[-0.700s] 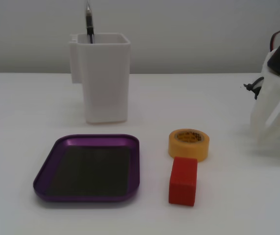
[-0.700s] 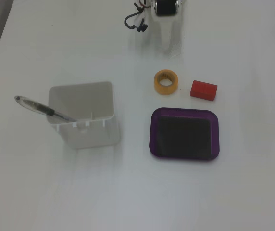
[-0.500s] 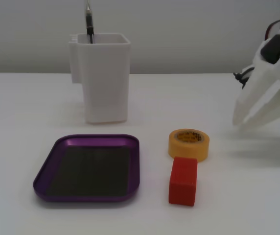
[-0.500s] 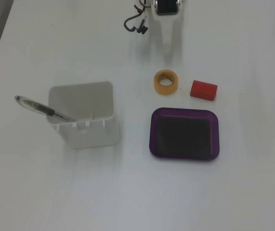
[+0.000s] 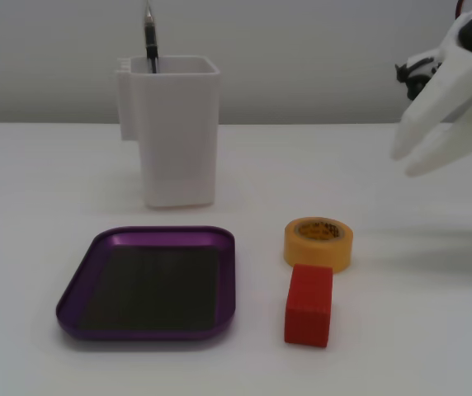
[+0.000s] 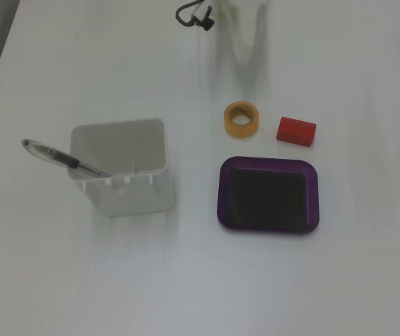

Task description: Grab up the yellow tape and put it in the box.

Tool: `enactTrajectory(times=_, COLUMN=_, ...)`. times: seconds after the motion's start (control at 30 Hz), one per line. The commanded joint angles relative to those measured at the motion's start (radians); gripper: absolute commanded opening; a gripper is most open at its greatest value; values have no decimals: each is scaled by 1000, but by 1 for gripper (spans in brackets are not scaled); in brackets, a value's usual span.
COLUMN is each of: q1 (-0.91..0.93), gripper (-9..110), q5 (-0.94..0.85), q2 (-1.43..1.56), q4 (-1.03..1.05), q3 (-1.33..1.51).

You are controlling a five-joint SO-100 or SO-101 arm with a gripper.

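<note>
The yellow tape (image 5: pixel 318 242) lies flat on the white table (image 5: pixel 46 181), hole up, its printed inner ring showing. In a fixed view from the front it sits just behind the red block (image 5: pixel 309 304), close to it or perhaps touching; in a fixed view from above the tape (image 6: pixel 242 119) and the red block (image 6: pixel 296 131) are clearly apart, side by side. The purple tray (image 5: pixel 148 330) rests near the tape, to its left in the front view, empty with its dark bottom bare; from above the tray (image 6: pixel 268 164) lies just below tape and block.

The white gripper (image 5: pixel 408 163) hangs in the air at the upper right of the front view, well apart from the tape, its fingers (image 5: pixel 434 106) nearly closed with nothing between them. From above the gripper (image 6: pixel 245 59) is a pale blur pointing down at the tape, its tips short of the roll.

A tall white plastic container (image 5: pixel 178 132) stands behind the tray, holding a pen (image 5: pixel 150 37); from above the container (image 6: pixel 119 164) is left of the tray, the pen (image 6: pixel 60 158) leaning over its left edge
</note>
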Motion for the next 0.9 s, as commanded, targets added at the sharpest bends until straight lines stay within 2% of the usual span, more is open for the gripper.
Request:
enactTrajectory(times=0.0, q1=2, gripper=9, q5=-12, q2=-222, q4=3, q3=-118)
enactTrajectory(times=0.13, q1=-5, gripper=13, q5=-9, q2=-537, q4=5, q3=-265)
enactTrajectory(times=0.43, q1=0, gripper=13, q5=34, q2=-1140, q4=20, q3=-607)
enactTrajectory(times=0.63, q1=-6, gripper=13, q5=83, q2=-1295, q4=18, q3=-775)
enactTrajectory(times=0.87, q1=2, gripper=13, q5=80, q2=-1387, q4=-9, q3=-811)
